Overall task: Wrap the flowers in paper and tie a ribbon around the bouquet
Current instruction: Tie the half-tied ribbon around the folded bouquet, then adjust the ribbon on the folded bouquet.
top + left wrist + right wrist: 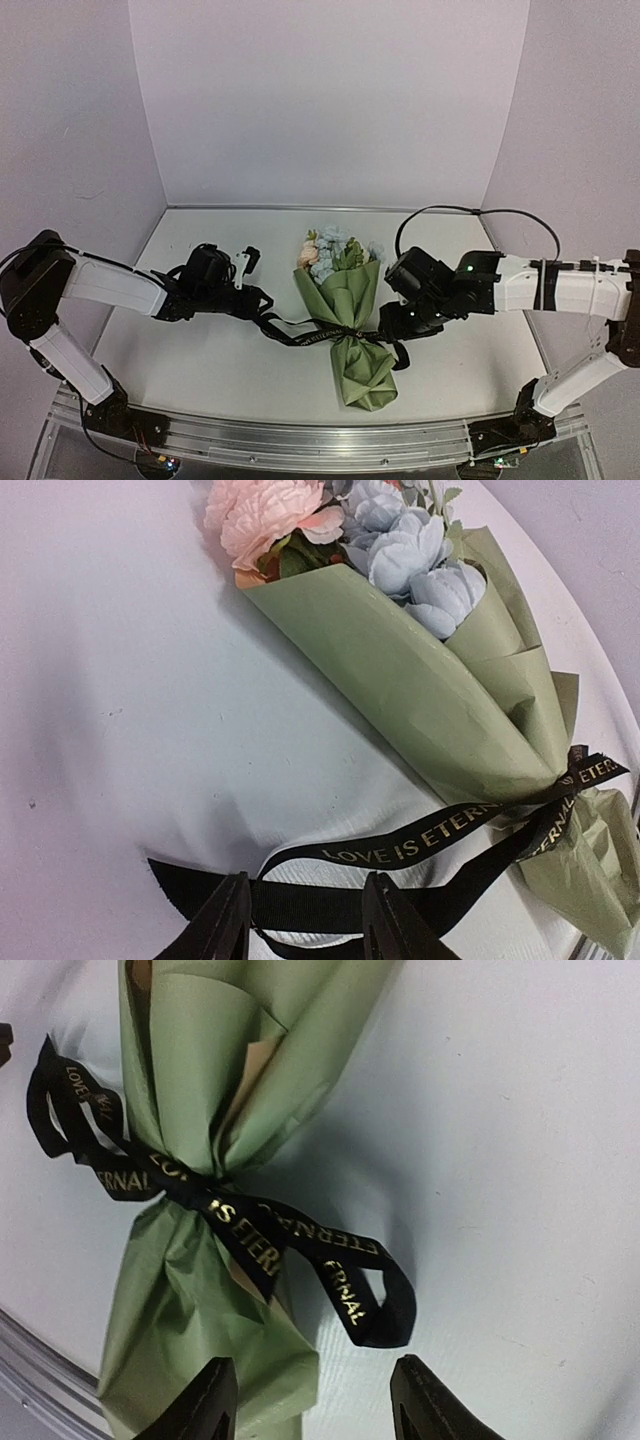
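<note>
Bouquet (350,300) of pink and blue flowers (328,250) in olive paper (365,375) lies centre of the white bench (190,350), ringed by pale lilac walls (330,100), black ribbon (400,842) tied round its waist; left hand (305,920) and right hand (315,1400) flank it, both released.

The top camera looks down from high behind the near edge over the whole table (200,370). The left wrist camera faces right, low and close; the right wrist camera looks steeply down from the right. All views share the bouquet (350,300).
</note>
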`<state>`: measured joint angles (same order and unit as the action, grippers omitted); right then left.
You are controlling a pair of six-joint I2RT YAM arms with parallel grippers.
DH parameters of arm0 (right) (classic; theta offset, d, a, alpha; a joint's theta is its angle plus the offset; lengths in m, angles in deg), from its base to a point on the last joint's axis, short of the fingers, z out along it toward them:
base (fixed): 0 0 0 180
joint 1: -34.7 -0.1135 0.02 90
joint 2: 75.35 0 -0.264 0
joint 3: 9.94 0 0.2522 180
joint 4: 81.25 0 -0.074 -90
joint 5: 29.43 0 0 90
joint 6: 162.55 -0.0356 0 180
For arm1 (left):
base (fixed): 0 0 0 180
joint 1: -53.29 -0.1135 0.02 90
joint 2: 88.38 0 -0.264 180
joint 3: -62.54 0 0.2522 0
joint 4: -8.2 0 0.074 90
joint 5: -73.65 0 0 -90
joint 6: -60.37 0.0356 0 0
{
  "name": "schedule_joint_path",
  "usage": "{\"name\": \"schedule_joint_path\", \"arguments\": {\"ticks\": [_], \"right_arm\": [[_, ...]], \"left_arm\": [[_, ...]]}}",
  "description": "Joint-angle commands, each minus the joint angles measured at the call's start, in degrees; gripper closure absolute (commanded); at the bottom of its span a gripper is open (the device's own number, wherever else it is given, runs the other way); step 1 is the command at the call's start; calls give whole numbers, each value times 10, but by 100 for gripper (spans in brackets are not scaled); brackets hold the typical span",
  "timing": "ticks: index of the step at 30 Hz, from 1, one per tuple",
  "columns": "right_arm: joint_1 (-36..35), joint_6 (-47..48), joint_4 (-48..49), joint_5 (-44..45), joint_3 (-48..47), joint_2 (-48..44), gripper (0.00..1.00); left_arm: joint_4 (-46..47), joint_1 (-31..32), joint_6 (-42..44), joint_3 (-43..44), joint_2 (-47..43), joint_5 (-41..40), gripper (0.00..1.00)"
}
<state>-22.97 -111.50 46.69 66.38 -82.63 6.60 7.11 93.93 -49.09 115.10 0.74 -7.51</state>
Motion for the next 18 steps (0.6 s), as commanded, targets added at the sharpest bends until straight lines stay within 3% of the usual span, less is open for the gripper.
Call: {"name": "schedule_joint_path", "arguments": {"ticks": [1, 12, 18], "right_arm": [[0, -53, -9, -7, -34, 47, 47], [25, -147, 86, -33, -16, 102, 51], [28, -179, 114, -44, -5, 121, 63]], "left_arm": [[12, -2, -29, -13, -27, -18, 59], [2, -3, -51, -18, -17, -28, 57], [-2, -2, -50, -16, -18, -26, 57]]}}
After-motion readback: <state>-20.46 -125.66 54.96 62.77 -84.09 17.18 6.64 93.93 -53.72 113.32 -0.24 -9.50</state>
